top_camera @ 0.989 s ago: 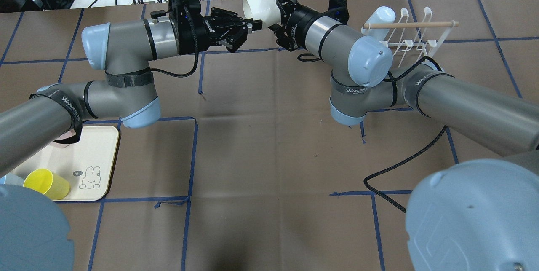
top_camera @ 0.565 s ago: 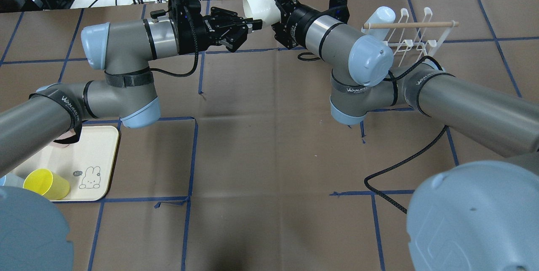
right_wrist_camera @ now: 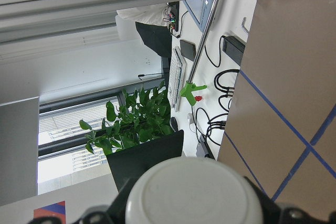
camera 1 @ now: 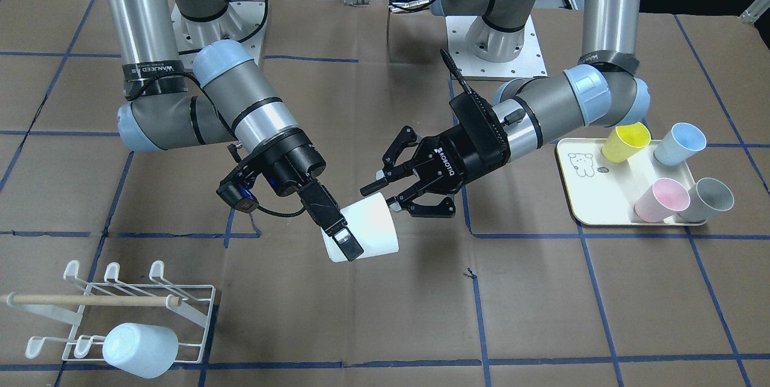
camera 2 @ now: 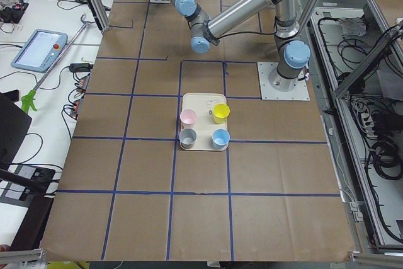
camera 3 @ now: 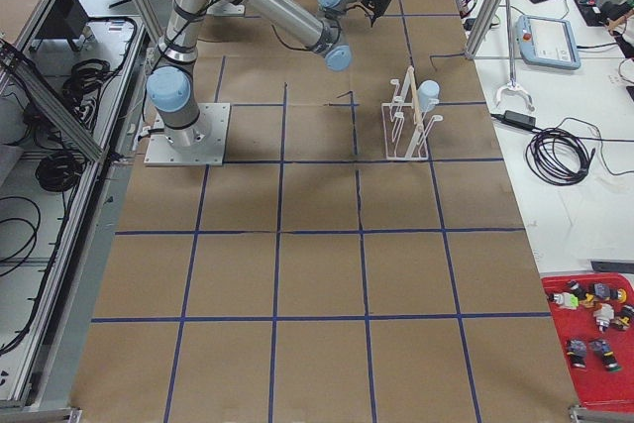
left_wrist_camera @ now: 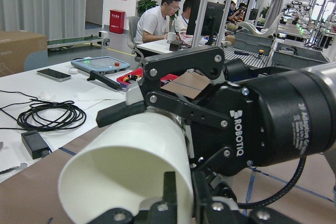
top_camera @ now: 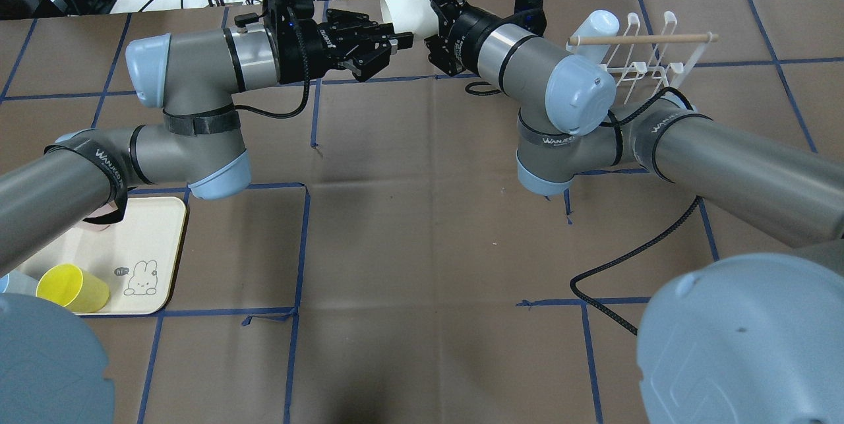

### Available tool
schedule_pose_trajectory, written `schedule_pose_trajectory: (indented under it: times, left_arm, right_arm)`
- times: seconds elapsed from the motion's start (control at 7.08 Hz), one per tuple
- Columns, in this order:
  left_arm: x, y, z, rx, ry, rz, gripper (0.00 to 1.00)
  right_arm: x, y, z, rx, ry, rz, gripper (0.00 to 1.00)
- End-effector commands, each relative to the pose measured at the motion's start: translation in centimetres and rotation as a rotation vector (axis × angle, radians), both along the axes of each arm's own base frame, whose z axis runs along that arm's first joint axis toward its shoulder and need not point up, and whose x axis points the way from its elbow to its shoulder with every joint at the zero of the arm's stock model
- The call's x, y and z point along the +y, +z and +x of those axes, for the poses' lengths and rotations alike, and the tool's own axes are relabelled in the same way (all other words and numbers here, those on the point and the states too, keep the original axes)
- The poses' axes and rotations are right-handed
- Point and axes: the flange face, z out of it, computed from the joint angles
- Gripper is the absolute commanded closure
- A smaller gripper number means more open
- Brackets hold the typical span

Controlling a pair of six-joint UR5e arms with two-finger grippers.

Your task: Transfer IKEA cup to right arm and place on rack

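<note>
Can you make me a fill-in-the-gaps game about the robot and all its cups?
1. The held cup in the right gripper is coloured ___.
2. The tray holds ___ tray cups.
3. The lone cup on the rack is light ___.
Missing words: white, four, blue.

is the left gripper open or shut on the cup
Barely open: the left gripper is just starting to open beside the white cup, which the right gripper grips.
</note>
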Motion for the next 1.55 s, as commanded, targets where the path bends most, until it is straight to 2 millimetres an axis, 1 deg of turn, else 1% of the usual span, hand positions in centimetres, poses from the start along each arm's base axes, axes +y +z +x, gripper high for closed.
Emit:
schedule_pose_trajectory:
  times: [0.0, 0.14, 0.28, 0.42, 0.56, 0.71, 0.85, 0.99, 1.13, 1.27, 1.41]
  left_arm:
    - [-0.1, 0.1, 0.1, 0.022, 0.018, 0.049, 0.1]
    - [-0.2, 0.7, 0.1, 0.027, 0.02, 0.048, 0.02]
    - [0.0, 0.6, 0.4, 0.027, 0.026, 0.051, 0.01]
    - [-0.1, 0.8, 1.6, 0.026, 0.047, 0.008, 0.01]
    - [-0.4, 0.8, 3.5, 0.027, 0.08, 0.002, 0.01]
    - [-0.7, 1.4, 6.3, 0.057, 0.094, -0.006, 0.01]
    - [-1.3, 1.2, 9.7, 0.082, 0.124, -0.003, 0.01]
    - [-1.7, 1.3, 11.5, 0.085, 0.151, -0.003, 0.01]
    - [-2.3, 1.2, 11.9, 0.079, 0.168, 0.002, 0.01]
    - [-3.1, 1.5, 12.4, 0.048, 0.214, 0.002, 0.01]
    - [-4.5, 2.7, 13.3, 0.005, 0.352, 0.047, 0.01]
  right_arm:
    - [0.0, 0.0, 0.0, 0.01, 0.006, -0.008, 0.53]
    - [0.0, 0.0, 0.0, 0.01, 0.006, -0.008, 0.53]
    - [0.0, -0.1, 0.0, 0.011, 0.004, -0.005, 0.54]
    - [-0.1, -0.1, 0.0, 0.01, 0.006, -0.008, 0.55]
    - [-0.1, -0.1, 0.0, 0.013, 0.005, -0.01, 0.56]
    - [-0.5, 0.2, -0.7, 0.011, -0.002, -0.013, 0.57]
    - [-0.8, 0.6, -1.4, -0.005, 0.035, -0.02, 0.59]
    - [-1.7, 0.5, -4.0, 0.023, 0.043, -0.049, 0.61]
    - [-2.5, 0.5, -6.7, 0.101, 0.061, -0.117, 0.65]
    - [-3.1, 0.7, -8.9, 0.214, 0.055, -0.2, 0.66]
    - [-3.5, 1.2, -10.3, 0.321, 0.052, -0.277, 0.71]
